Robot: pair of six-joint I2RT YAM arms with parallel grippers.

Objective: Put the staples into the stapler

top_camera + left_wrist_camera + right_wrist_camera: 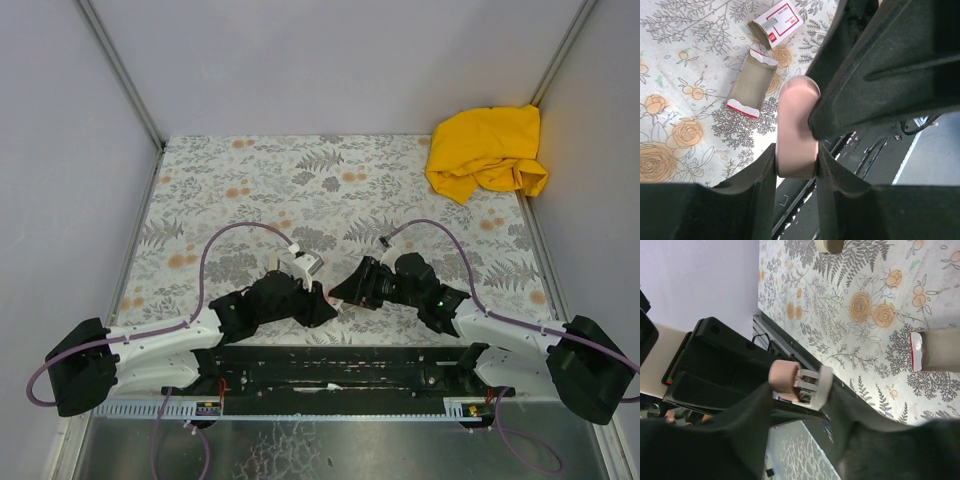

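Together, two grippers meet on a small stapler (797, 125)

Left gripper (796, 150) pinches the pink stapler near the table's (680, 125) front edge. Right gripper (800, 390) brackets it; whether it clamps is unclear. An opened staple box (777, 22) lies nearby.

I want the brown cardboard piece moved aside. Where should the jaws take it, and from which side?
Take the cardboard piece across its two long edges near the middle, coming straight down from above. It lies flat on the table and is longer than wide, so the narrow width probably suits the jaws best.
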